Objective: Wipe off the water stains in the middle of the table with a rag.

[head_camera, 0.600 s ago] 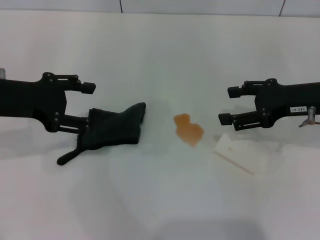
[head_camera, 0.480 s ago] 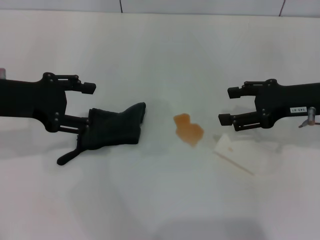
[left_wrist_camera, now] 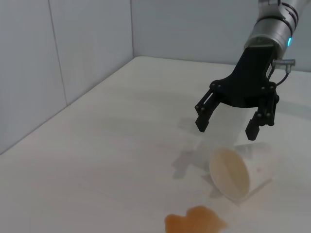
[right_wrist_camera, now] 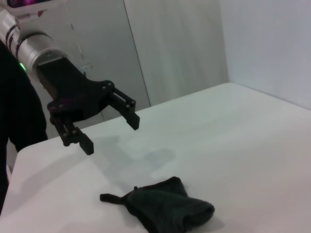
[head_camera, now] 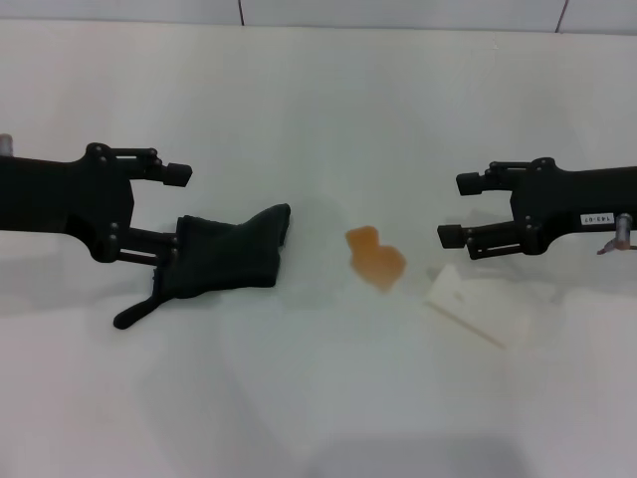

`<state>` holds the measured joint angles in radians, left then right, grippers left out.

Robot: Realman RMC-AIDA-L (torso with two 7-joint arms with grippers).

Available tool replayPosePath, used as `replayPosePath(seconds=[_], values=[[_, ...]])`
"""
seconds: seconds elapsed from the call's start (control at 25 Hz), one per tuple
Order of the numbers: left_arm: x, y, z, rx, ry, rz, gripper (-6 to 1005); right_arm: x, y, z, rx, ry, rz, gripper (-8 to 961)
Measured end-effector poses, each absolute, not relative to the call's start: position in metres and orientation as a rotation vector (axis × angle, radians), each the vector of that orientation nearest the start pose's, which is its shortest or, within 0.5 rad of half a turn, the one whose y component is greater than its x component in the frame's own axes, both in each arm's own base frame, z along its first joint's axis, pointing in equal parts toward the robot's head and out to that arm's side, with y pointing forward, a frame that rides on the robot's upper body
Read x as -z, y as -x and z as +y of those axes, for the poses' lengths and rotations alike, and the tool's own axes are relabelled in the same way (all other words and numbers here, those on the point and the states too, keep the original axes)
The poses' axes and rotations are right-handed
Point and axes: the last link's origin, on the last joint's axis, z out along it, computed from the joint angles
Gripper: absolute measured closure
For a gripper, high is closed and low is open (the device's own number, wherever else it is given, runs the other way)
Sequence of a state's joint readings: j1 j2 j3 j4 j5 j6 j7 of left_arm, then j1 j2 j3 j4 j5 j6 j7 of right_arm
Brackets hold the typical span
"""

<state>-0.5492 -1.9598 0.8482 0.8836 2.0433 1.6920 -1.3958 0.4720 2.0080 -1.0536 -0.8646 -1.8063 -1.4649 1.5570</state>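
The fingers of the black left gripper (head_camera: pixel 179 207) stood wide apart and held nothing, hovering over the left side of the wide, plain white bench (head_camera: pixel 318 110); the right wrist view showed them above the surface, with open air between. From the head view the nearer finger overlapped the edge of the rag, so touch could not be judged there. The fingers of the black right gripper (head_camera: pixel 458 210) were likewise spread and empty, at the right of the bench, clear of the surface in the left wrist view. Both arms ran off the picture's edges.

The soft, very dark green-black cloth rag (head_camera: pixel 224 256) lay crumpled on the bench just below the left gripper, a thin tail trailing from one end. A white paper cup (head_camera: pixel 488 304) lay on its side near the right gripper, pale against the bench and hard to outline from above. The small orange-brown translucent stain (head_camera: pixel 374 257) sat mid-bench between rag and cup, apart from both; the left wrist view cut it off.
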Motion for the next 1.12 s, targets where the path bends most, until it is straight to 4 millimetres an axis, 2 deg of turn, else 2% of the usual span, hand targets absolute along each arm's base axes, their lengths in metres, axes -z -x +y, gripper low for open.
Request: replayPosePath(seconds=[0.32, 0.84, 1.12], values=[[-0.056, 0.245, 0.343, 0.378, 2.915, -0.233, 166, -0.02, -0.236, 0.344, -0.547, 2.792, 0.527, 112], [-0.056, 0.245, 0.343, 0.378, 2.918, -0.231, 167, -0.036, -0.25, 0.329, -0.278, 2.782, 0.679, 111], [-0.053, 0.243, 0.342, 0.385, 2.922, -0.233, 166, -0.039, -0.247, 0.325, -0.162, 2.793, 0.762, 112]])
